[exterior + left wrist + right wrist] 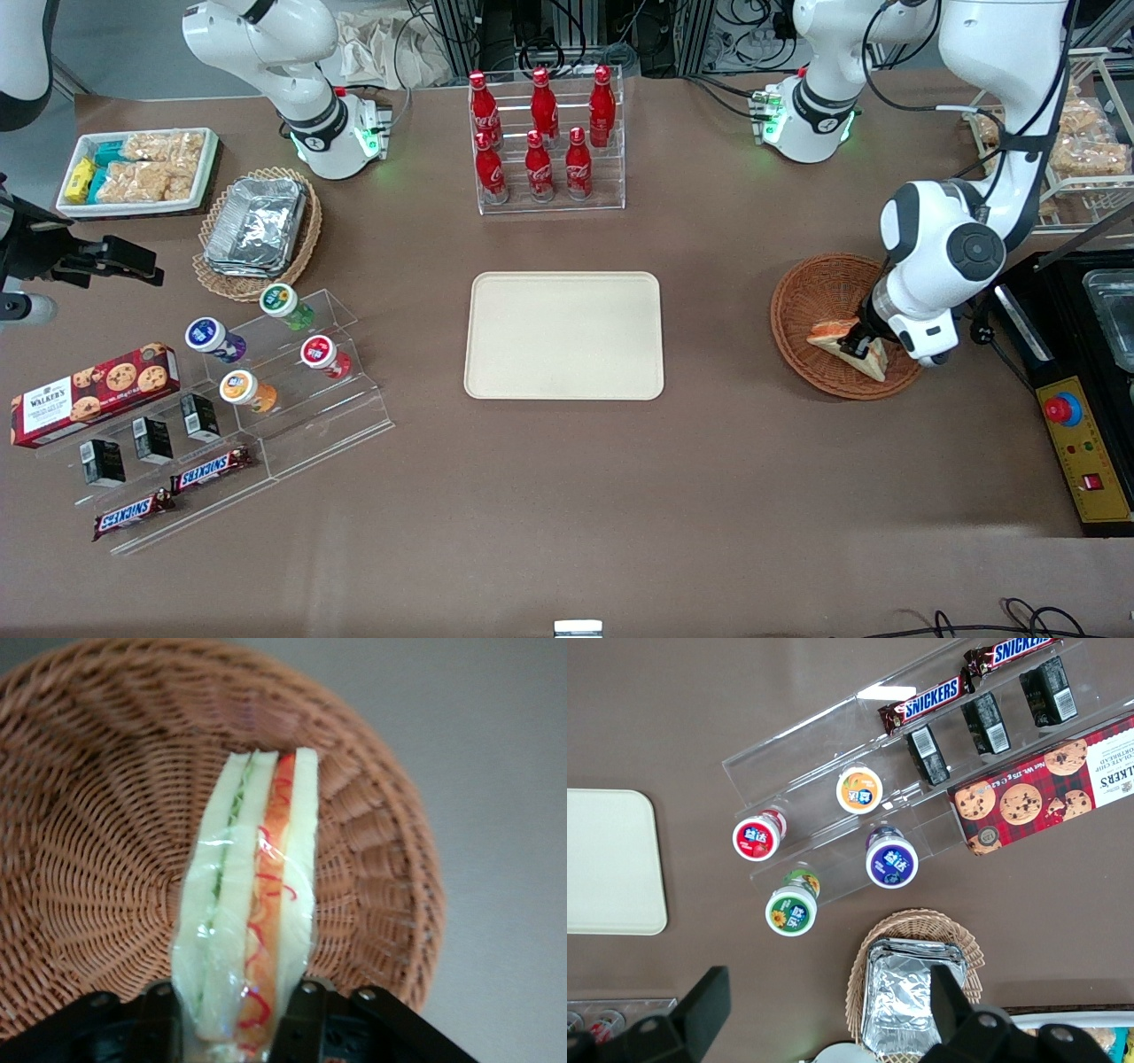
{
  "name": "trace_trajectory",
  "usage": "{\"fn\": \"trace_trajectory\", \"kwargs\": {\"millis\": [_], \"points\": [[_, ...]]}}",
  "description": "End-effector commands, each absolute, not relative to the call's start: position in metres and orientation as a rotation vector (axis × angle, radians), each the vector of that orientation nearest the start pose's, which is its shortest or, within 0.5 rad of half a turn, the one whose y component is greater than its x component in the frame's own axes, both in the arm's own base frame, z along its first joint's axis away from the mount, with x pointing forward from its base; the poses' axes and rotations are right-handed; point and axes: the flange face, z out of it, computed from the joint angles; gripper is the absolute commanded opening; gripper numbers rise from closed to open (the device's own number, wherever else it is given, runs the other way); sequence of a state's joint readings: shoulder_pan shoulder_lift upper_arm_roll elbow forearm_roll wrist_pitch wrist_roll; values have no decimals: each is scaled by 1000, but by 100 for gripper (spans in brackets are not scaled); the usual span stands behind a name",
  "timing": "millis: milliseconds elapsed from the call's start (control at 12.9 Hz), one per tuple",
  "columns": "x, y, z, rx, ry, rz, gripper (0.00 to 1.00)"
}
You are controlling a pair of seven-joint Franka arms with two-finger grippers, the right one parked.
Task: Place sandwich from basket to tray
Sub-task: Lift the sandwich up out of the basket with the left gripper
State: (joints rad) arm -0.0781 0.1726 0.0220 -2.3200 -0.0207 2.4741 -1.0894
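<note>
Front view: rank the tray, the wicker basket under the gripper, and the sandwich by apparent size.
Largest to smallest:
1. Tray
2. Basket
3. Sandwich, with the gripper shut on it in the basket.

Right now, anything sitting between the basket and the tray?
Nothing: the front view shows bare table between the basket and the tray. The gripper is in the basket, shut on the sandwich.

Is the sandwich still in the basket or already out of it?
In. The sandwich lies in the basket, the gripper shut on one end; the tray holds nothing.
</note>
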Motion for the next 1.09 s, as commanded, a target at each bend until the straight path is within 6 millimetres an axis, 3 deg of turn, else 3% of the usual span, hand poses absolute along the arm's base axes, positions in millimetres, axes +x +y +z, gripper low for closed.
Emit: {"fn": "trace_trajectory", "kwargs": {"millis": [0,311,389,467,622,856,1011], "points": [[523,-27,335,-2831,-1334,50,0],[554,-29,441,-2946,-959,183,0],[555,-38,464,-2982,-828,215,0],[556,-61,487,-3020,-673,230,0],[552,-104,520,-3051,-538,236,0],[533,-184,526,-3083,-334,237,0],[522,-235,507,-3082,-278,255,0]]}}
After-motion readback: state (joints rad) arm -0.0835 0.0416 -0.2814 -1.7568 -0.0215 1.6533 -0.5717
